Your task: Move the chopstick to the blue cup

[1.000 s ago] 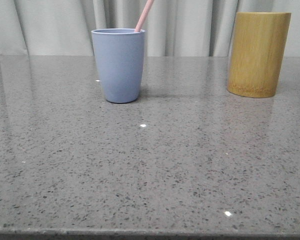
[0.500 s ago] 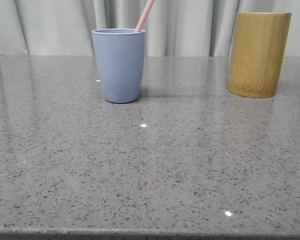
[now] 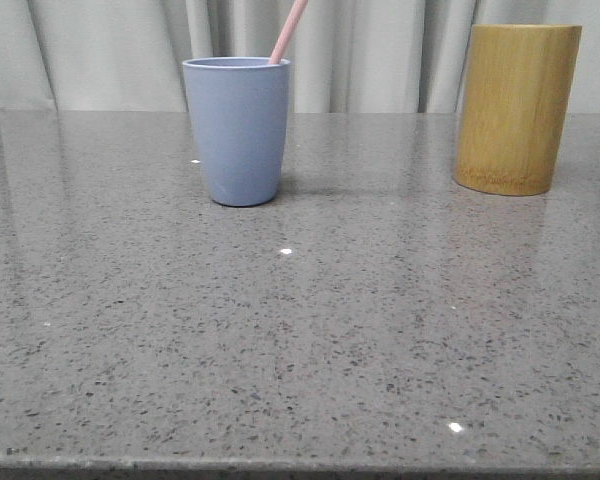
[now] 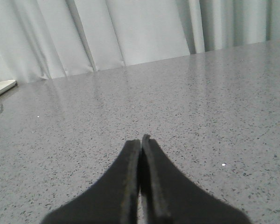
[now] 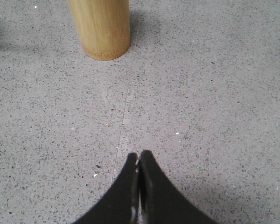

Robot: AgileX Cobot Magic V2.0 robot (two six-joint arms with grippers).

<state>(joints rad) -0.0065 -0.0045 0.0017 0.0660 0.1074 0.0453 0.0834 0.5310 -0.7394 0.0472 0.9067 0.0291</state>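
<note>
While the chopstick [image 3: 289, 31] leans in the blue cup [image 3: 239, 130], both grippers—left [image 4: 141, 140], right [image 5: 139, 155]—look closed, empty.

The light is bright and soft. The shiny tabletop [image 3: 300, 330] shows small white glints and faint reflections. Shadows are weak. The dark jaws at the frame bottom look a little blurry.

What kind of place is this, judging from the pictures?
Probably a staged test bench, not a real kitchen: a grey speckled stone-like table, pale curtains behind it, and just a blue cup and bamboo cylinder.
</note>
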